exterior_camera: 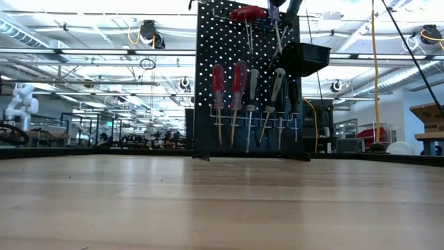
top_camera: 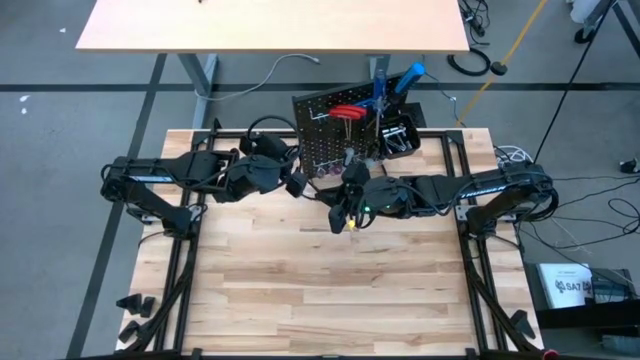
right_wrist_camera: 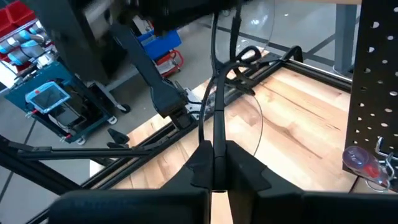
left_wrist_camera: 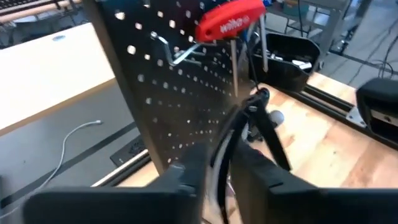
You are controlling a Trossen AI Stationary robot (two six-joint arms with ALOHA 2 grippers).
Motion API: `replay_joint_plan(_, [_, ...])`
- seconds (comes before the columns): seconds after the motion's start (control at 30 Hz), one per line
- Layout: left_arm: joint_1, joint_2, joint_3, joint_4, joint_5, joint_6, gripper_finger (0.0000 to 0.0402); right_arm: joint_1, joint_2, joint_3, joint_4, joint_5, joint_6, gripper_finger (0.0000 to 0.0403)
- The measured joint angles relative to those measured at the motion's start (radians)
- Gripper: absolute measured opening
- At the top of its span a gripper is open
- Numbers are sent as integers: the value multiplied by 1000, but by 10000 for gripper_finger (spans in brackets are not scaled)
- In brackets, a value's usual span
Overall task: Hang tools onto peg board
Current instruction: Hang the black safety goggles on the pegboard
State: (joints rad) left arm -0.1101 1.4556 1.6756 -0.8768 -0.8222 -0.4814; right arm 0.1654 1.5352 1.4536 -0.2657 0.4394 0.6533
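Observation:
The black peg board [exterior_camera: 208,83] stands upright at the table's far middle. A red T-handle key [left_wrist_camera: 230,22] hangs from a hook on it, and several screwdrivers [exterior_camera: 239,90] stick in its silver rail. In front of the board, well above the table, a pair of clear glasses with thin black arms spans between my two grippers. My left gripper [left_wrist_camera: 219,180] is opening on one end and my right gripper [right_wrist_camera: 214,158] is shut on the other. The two grippers face each other [top_camera: 300,185] [top_camera: 345,192]. Neither shows in the low view. My left gripper has the glasses' two thin black strands [left_wrist_camera: 222,155] between its two fingers, which reach toward the table's right and slant slightly down. The glasses run on past the fingertips to a small joint [left_wrist_camera: 258,99], clear of the table. My right gripper pinches the glasses' thin end [right_wrist_camera: 214,134] between its two fingers, coming roughly level from the table's right. The fingers lie along the glasses' arm. It runs straight out from the fingertips toward my left gripper and is lifted clear of the table.
A black bin [exterior_camera: 305,55] holding small parts hangs on the board's right side, with blue-handled tools [top_camera: 405,80] above it. The wooden tabletop [top_camera: 330,290] lies bare in front of the arms. A black frame rail [right_wrist_camera: 155,130] runs along the table's edge.

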Motion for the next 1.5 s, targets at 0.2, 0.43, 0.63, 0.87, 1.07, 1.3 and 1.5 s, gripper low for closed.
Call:
replay_joint_plan(0.2, [-1, 13, 0, -3, 41, 26, 172, -2, 0, 0, 4, 3, 20, 11])
replay_joint_plan(0.43, [-3, -10, 0, -93, 46, 42, 257, -23, -6, 0, -37, 3, 22, 11])
replay_joint_plan(0.63, [-26, -67, 0, -126, 21, 17, 282, -75, -33, 0, -165, 3, 9, 11])
replay_joint_plan(0.87, [-70, -144, 0, -138, -19, -37, 283, -119, -42, 0, -165, -81, -121, 11])
replay_joint_plan(1.07, [-171, -283, -28, -105, -32, -14, 283, -146, -130, -68, 19, -170, -236, 11])
replay_joint_plan(1.3, [-240, -450, -308, 401, 158, 89, 283, -213, -269, -370, 557, -437, -244, 11])
replay_joint_plan(1.5, [-224, -444, -603, 1127, 411, 239, 283, -252, -230, -601, 1119, -680, -119, 11])
